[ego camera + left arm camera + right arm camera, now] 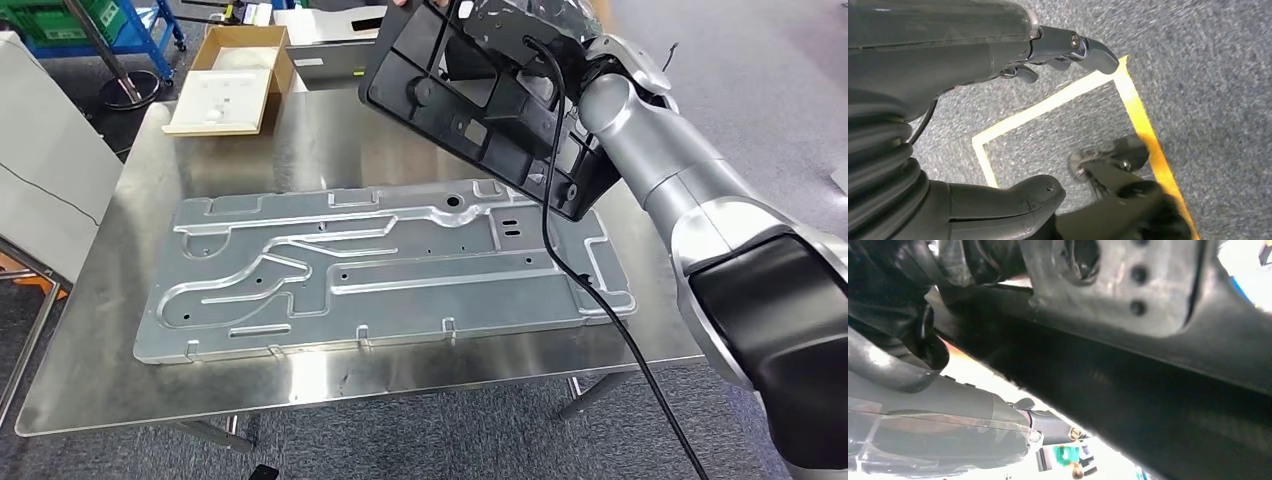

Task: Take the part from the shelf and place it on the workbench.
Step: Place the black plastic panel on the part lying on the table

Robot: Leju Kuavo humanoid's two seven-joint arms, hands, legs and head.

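Note:
The part is a black ribbed plastic panel (480,100), held tilted in the air above the far right of the steel workbench (330,385). My right hand (590,65) grips it at its right end and is mostly hidden behind it. In the right wrist view the black panel (1148,365) lies close across the picture with my fingers (1048,425) under it. My left hand (948,55) hangs over grey carpet, its fingers (1083,50) and thumb (1018,200) apart with nothing between them.
A large stamped aluminium plate (380,270) covers most of the workbench. An open cardboard box (235,75) with white foam sits at the far left corner. A black cable (600,310) hangs from my right arm. Yellow floor tape (1143,125) runs below my left hand.

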